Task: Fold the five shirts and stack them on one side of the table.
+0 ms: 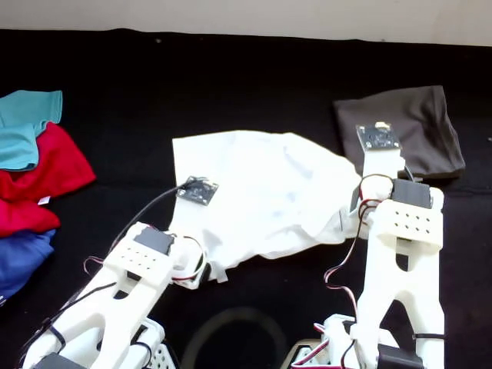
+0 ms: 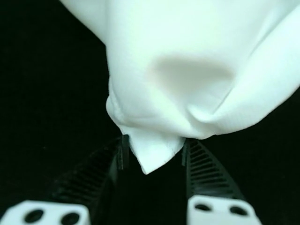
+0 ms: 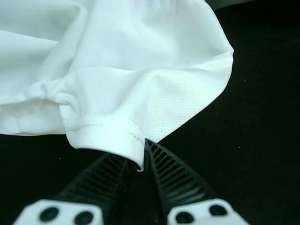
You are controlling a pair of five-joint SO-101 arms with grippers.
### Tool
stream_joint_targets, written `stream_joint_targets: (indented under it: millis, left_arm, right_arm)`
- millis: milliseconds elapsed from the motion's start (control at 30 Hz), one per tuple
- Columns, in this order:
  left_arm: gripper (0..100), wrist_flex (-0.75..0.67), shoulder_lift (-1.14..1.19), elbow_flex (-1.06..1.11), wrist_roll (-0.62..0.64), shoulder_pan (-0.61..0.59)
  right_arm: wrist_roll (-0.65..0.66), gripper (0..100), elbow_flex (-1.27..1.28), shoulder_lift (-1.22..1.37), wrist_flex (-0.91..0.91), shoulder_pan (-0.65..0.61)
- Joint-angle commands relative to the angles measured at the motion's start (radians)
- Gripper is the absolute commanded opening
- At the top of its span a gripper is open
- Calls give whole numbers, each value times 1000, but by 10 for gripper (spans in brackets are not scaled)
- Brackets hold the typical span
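White shirt (image 1: 261,192) lies rumpled mid-table. Left gripper (image 2: 152,150) closes on bunched near corner. Right gripper (image 3: 138,161) pinches stitched hem, jaws nearly closed. 2 grips likely meant to stretch cloth flat for folding. Grey shirt (image 1: 407,127) folded on right side. Pile of 3 shirts (image 1: 54,165) waits on left.
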Motion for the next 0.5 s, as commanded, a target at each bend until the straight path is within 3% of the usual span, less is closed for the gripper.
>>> stream_joint_targets:
  millis: [0,267,467]
  left_arm:
    - [185,8,50,-22,5,25]
    - [181,94,372,-234,2,19]
    - [155,98,389,-278,-2,25]
  right_arm:
    - [0,6,-13,-35,-1,-7]
    - [0,6,-13,-128,-1,-8]
    - [2,6,1,-196,1,-5]
